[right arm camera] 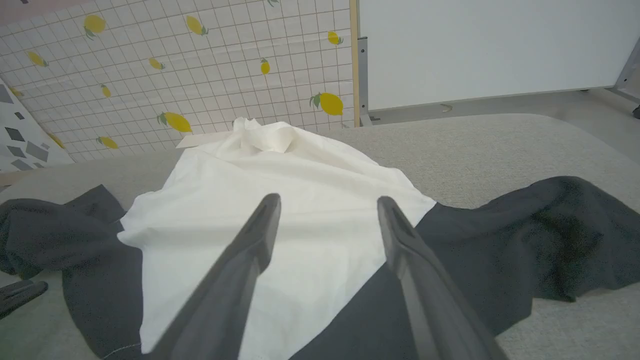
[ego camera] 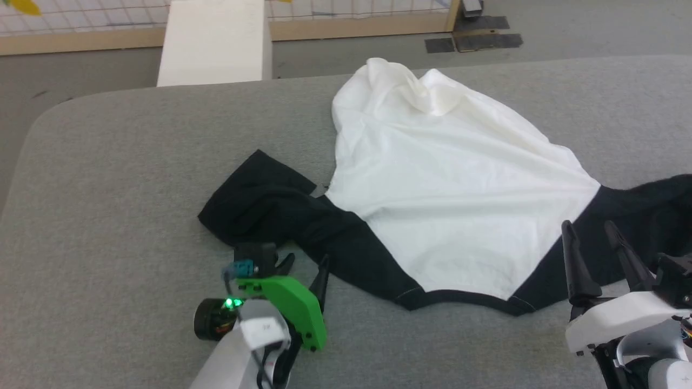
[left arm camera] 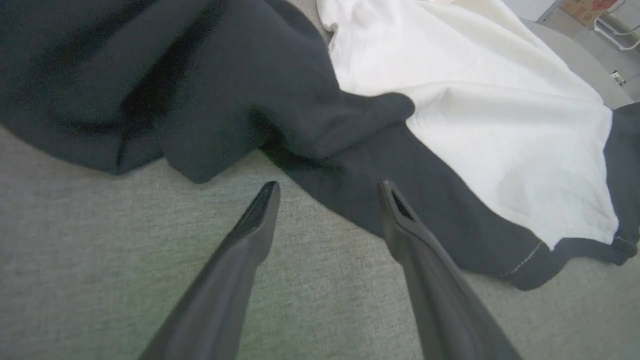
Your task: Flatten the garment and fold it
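Soft white black-sleeved shirt (ego camera: 448, 178), rumpled, my 12 o'clock | left fingers (ego camera: 323, 275), right fingers (ego camera: 576, 259) wide, empty | risk: grabbing doubled sleeve, bunching.

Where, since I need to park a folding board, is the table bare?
Bare table lies left of the black sleeve of the garment, at the far right corner, and along the near edge between left gripper and right gripper. The middle is crowded.
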Robot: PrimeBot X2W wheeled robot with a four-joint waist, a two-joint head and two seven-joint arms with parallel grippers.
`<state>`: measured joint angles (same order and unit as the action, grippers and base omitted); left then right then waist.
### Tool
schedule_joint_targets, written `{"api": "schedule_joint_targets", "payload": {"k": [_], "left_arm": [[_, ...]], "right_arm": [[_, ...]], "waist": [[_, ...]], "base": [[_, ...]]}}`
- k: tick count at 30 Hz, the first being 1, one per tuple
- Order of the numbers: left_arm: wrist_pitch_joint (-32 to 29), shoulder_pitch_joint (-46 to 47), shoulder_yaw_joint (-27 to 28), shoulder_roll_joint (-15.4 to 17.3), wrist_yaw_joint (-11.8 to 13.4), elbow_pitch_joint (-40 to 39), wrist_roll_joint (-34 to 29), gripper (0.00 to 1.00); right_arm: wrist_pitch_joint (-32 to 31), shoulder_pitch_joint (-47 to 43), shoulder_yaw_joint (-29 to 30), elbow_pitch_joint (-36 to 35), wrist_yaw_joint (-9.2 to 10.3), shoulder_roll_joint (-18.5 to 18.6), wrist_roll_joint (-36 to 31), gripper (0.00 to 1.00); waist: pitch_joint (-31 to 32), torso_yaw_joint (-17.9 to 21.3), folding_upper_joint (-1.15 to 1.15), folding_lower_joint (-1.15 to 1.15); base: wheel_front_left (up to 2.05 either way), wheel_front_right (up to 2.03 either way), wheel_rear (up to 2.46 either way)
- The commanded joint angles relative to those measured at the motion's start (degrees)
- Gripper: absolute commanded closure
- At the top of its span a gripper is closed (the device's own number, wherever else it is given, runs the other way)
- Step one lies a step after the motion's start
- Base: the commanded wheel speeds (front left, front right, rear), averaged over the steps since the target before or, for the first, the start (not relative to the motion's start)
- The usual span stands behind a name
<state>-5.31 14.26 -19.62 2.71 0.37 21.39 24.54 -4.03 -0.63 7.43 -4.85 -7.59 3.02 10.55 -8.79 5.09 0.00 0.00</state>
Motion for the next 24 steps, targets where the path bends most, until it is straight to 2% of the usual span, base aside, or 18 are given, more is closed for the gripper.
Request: {"api": "schedule_joint_targets", "payload": {"k": [1,8,14,15,16,17,18,24], "left_arm": [[-1.81,1.96,-0.21,0.24,1.21,0.94,-0.09,0.0],[-11.65,5.38,0.17,1.14,6.64,4.54,-0.83,0.0],[-17.7,5.94,-0.98,1.22,5.83,4.17,0.69,0.0],[-18.36,6.01,-1.52,1.25,5.31,4.03,0.72,0.39],[-18.43,6.1,-1.82,1.26,5.01,3.85,0.67,0.59],[-18.2,6.24,-2.3,1.34,4.61,3.62,0.4,0.91],[-17.61,6.31,-2.55,1.34,4.24,3.34,0.31,1.0],[-12.37,5.62,-1.92,1.55,3.8,2.01,0.59,1.0]], "right_arm": [[0.34,-0.2,-0.35,-0.49,0.1,-0.11,0.34,0.0],[0.13,0.49,-1.93,-0.81,0.1,-0.13,1.06,0.0],[0.37,0.67,-2.6,-0.94,0.1,-0.13,1.78,0.0],[0.42,0.68,-2.65,-0.94,0.1,-0.13,1.93,0.0],[0.44,0.68,-2.65,-0.94,0.1,-0.13,2.0,0.0],[0.48,0.68,-2.61,-0.94,0.1,-0.13,2.07,0.0],[0.51,0.66,-2.56,-0.94,0.1,-0.13,2.23,0.0],[0.15,-0.14,-2.06,-1.27,0.1,-0.13,2.29,0.0]], "waist": [[-0.49,1.71,0.0,0.0],[-1.54,4.24,0.0,0.0],[-1.96,5.05,0.0,0.0],[-1.98,5.04,0.0,0.0],[-1.98,4.99,0.0,0.0],[-1.95,4.87,0.0,0.0],[-1.92,4.7,0.0,0.0],[-1.35,2.56,0.0,0.0]], "base": [[0.0,0.0,0.0],[0.0,0.0,0.0],[0.0,0.0,0.0],[0.0,0.0,0.0],[0.0,0.0,0.0],[0.0,0.0,0.0],[0.0,0.0,0.0],[0.0,0.0,0.0]]}}
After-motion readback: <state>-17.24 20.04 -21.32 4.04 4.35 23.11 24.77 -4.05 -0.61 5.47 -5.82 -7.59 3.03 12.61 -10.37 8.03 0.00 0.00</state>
